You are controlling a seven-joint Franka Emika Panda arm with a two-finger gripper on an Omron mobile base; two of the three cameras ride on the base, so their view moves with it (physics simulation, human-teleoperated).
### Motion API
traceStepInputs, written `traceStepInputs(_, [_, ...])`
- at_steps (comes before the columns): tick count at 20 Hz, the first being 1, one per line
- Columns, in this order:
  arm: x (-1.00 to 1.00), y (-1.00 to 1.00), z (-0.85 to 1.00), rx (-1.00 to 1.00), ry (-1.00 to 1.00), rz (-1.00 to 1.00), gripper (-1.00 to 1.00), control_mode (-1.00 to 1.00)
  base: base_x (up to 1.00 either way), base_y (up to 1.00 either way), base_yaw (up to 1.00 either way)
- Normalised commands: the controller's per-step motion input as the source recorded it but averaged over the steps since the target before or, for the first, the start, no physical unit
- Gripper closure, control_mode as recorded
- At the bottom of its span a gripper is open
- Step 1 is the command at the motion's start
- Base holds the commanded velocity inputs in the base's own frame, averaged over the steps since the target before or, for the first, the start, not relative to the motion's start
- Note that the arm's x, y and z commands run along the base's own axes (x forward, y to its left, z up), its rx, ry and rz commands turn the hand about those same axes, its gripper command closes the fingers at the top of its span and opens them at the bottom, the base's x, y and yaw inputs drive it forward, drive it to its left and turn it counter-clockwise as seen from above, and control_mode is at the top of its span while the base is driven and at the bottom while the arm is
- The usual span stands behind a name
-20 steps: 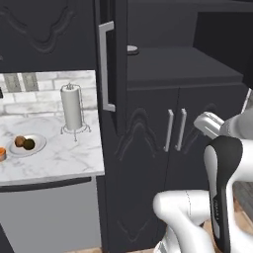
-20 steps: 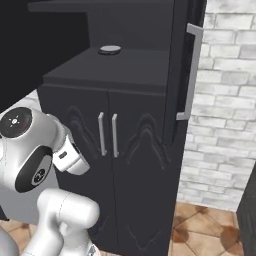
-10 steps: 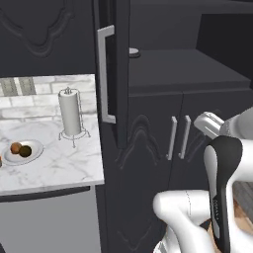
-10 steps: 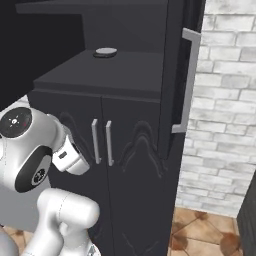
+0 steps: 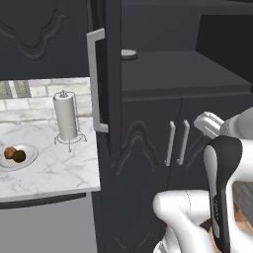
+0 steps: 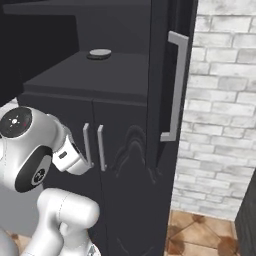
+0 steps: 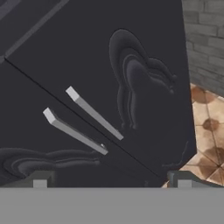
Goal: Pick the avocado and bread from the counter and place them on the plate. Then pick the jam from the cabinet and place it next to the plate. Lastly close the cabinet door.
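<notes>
The pale plate (image 5: 32, 157) lies on the white marble counter (image 5: 54, 173) at the left, with the orange-brown bread (image 5: 9, 152) and the dark avocado (image 5: 20, 156) side by side on it. The tall black cabinet door (image 5: 112, 99) stands open, seen edge-on, its long grey handle (image 5: 96, 84) facing me. On the cabinet's open shelf sits a small flat grey round thing, apparently the jam (image 5: 128, 53) (image 6: 100, 53). My gripper (image 7: 111, 181) is open and holds nothing, low in front of the short lower doors, far from the plate.
A paper towel holder (image 5: 65, 117) stands on the counter beside the open door. The lower doors carry small paired handles (image 7: 87, 118) (image 6: 94, 147). A pale brick wall (image 6: 220, 100) and brown floor tiles (image 6: 200, 235) lie right of the cabinet.
The whole picture has shifted in both base views, so the camera has moved: counter and plate slid left, the cabinet looms larger. The gripper stays open.
</notes>
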Motion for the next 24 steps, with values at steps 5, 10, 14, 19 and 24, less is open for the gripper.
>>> traceStepInputs(5, [0.0, 0.0, 0.0, 0.0, 0.0, 0.0, -1.0, 1.0, 0.3, -0.28, 0.0])
traceStepInputs(10, [0.0, 0.0, 0.0, 0.0, 0.0, 0.0, -1.0, 1.0, 0.32, -0.25, 0.0])
traceStepInputs(14, [0.0, 0.0, 0.0, 0.0, 0.0, 0.0, -1.0, 1.0, 0.29, -0.27, 0.0])
traceStepInputs(19, [0.0, 0.0, 0.0, 0.0, 0.0, 0.0, -1.0, 1.0, 0.25, -0.29, 0.0])
traceStepInputs(24, [0.0, 0.0, 0.0, 0.0, 0.0, 0.0, -1.0, 1.0, 0.25, -0.27, 0.0])
